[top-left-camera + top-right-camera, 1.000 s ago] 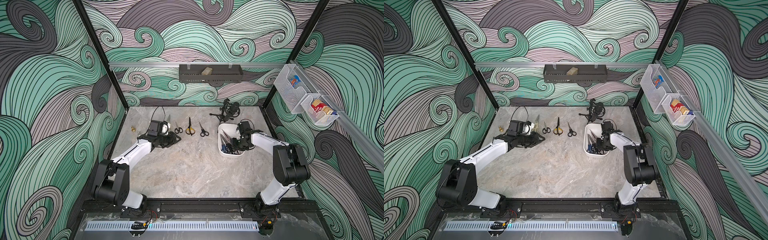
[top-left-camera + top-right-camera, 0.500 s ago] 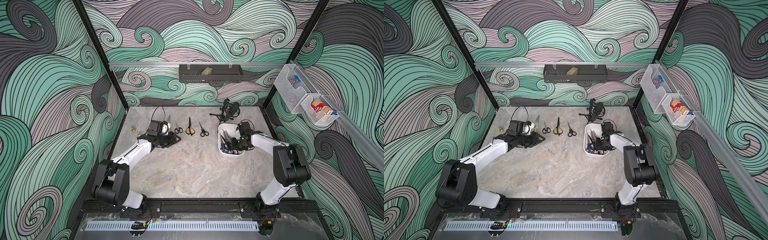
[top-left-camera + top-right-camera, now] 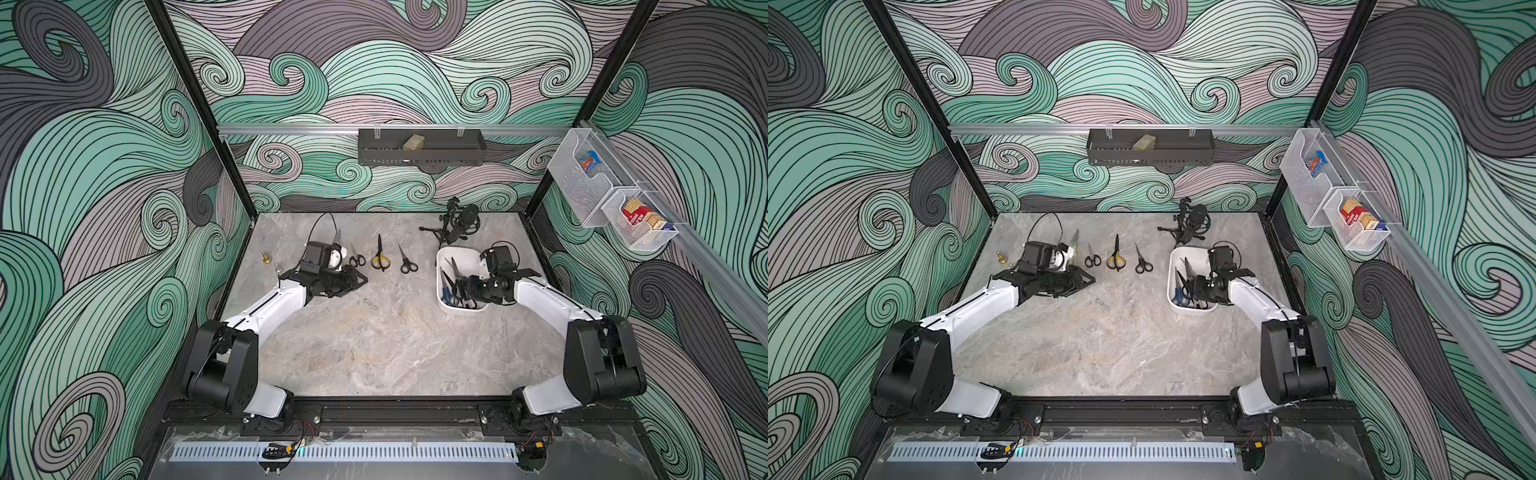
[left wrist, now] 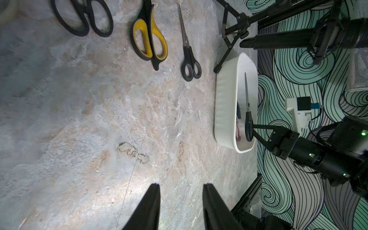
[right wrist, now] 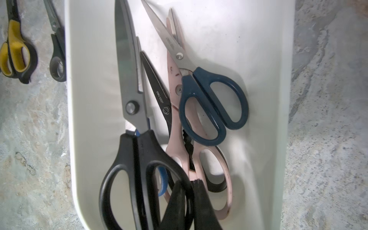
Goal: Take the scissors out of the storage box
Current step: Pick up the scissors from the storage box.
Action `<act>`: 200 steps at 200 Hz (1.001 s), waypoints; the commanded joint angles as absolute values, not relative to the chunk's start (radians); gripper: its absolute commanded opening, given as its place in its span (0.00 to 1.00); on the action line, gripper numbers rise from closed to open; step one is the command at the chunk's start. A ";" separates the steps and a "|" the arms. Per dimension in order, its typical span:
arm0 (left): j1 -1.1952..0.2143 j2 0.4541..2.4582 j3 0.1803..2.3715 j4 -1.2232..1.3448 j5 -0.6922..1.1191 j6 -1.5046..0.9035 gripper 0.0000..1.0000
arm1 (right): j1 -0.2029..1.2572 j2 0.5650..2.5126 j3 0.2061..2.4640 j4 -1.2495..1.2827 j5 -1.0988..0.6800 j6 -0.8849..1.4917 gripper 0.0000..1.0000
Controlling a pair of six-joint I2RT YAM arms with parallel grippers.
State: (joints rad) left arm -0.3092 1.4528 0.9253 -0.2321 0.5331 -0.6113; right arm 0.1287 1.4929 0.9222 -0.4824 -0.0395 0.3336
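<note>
**Right pincer clamps black-handled scissors inside storage box**

In both top views, the white storage box (image 3: 464,257) (image 3: 1185,254) sits on the right side of the marbled bench (image 3: 374,340), with several pairs piled inside. The right pincer (image 3: 459,286) reaches into the box's near end. To the box's left, three pairs lie in a row on the bench: short black scissors (image 3: 356,259), yellow-and-black scissors (image 3: 380,258) and slim black scissors (image 3: 407,264). The left pincer (image 3: 358,279) hangs just on the near side of that row. A microphone (image 3: 467,218) on a small tripod stands behind the box.

From the left wrist, the left pincer (image 4: 180,186) stands open, with nothing between its fingers and bare bench below. Beyond it lie the three pairs and the storage box (image 4: 225,103), where the right pincer (image 4: 253,128) pinches a black handle.

From the right wrist, the right pincer (image 5: 188,181) is closed on one handle loop of the black-handled scissors (image 5: 130,95), which lie along a long wall of the box. Beside them are a black-bladed pair (image 5: 157,85) and pink scissors (image 5: 173,123). Navy-handled scissors (image 5: 211,103) rest on top of the pink pair. A blue handle (image 5: 163,179) shows beneath the black loops.
</note>
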 commanded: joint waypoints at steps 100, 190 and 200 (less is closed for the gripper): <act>-0.497 1.370 0.996 -0.224 0.445 -0.621 0.42 | 0.455 1.388 0.955 -0.281 0.010 0.591 0.00; -0.509 1.353 0.897 -0.009 0.637 -0.680 0.44 | 0.586 1.476 1.019 -0.230 -0.023 0.663 0.00; -0.512 1.357 0.892 0.002 0.642 -0.677 0.44 | 0.590 1.479 1.020 -0.225 -0.034 0.664 0.00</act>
